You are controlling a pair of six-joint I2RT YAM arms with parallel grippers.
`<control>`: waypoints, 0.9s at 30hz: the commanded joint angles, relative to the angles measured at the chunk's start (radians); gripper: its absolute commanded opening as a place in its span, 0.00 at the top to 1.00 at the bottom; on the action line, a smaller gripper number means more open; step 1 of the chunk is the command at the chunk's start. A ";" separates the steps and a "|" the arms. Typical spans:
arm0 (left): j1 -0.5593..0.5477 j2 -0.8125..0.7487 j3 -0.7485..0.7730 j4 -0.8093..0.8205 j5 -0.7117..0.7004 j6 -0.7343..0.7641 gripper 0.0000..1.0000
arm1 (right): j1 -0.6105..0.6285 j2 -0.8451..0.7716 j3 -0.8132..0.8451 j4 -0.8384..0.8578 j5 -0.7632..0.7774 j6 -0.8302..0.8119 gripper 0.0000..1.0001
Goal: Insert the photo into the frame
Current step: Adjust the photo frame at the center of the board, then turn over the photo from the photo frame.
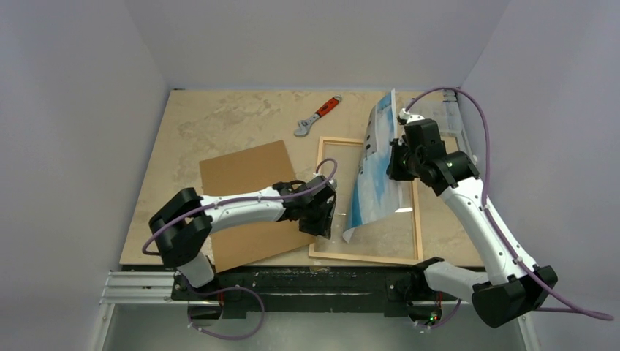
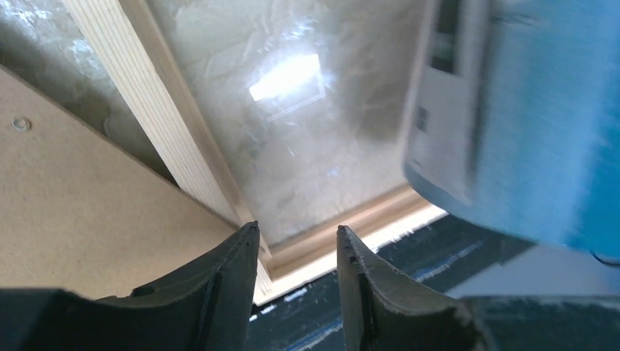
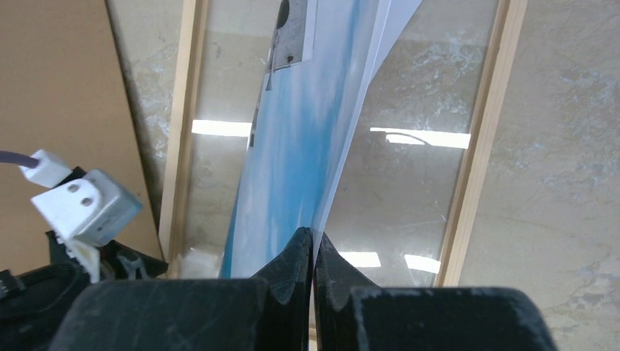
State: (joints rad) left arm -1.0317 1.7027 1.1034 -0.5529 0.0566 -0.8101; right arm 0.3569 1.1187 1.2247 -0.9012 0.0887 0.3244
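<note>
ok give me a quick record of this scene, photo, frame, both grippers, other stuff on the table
frame: lying flat, nothing lying in it
photo: standing on edge above the frame, curling, not yet flat in it
right gripper: shut on the photo's edge
left gripper: open, empty, over the frame's near left corner
brown board: flat, left of the frame
wrench: far side, orange handle
</note>
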 commanded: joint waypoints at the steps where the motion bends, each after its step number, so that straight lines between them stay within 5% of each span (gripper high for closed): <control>1: 0.031 -0.148 -0.079 0.207 0.120 0.023 0.55 | 0.003 0.035 0.050 -0.033 -0.075 -0.035 1.00; 8: 0.160 -0.399 -0.315 0.382 0.104 -0.126 0.40 | 0.185 0.091 0.079 -0.026 -0.054 0.022 1.00; 14: 0.254 -0.680 -0.467 0.221 -0.094 -0.233 0.16 | 0.336 0.164 0.063 0.050 -0.137 0.086 0.96; 15: 0.262 -0.714 -0.482 0.197 -0.113 -0.240 0.13 | 0.355 0.174 0.052 0.074 -0.174 0.089 0.90; 19: 0.298 -0.809 -0.539 0.183 -0.111 -0.254 0.10 | 0.379 0.179 -0.035 0.231 -0.371 0.129 0.37; 21: 0.311 -0.824 -0.556 0.191 -0.098 -0.259 0.09 | 0.378 0.165 -0.068 0.308 -0.451 0.147 0.21; 23: 0.319 -0.821 -0.569 0.212 -0.080 -0.259 0.09 | 0.376 0.145 -0.093 0.358 -0.484 0.183 0.12; 27: 0.323 -0.766 -0.580 0.293 -0.026 -0.260 0.10 | 0.354 0.116 -0.106 0.346 -0.433 0.196 0.09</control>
State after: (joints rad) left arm -0.7162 0.8944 0.5346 -0.3542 -0.0151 -1.0542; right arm 0.7322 1.2922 1.1236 -0.6460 -0.3065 0.4770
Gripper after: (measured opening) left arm 0.908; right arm 0.907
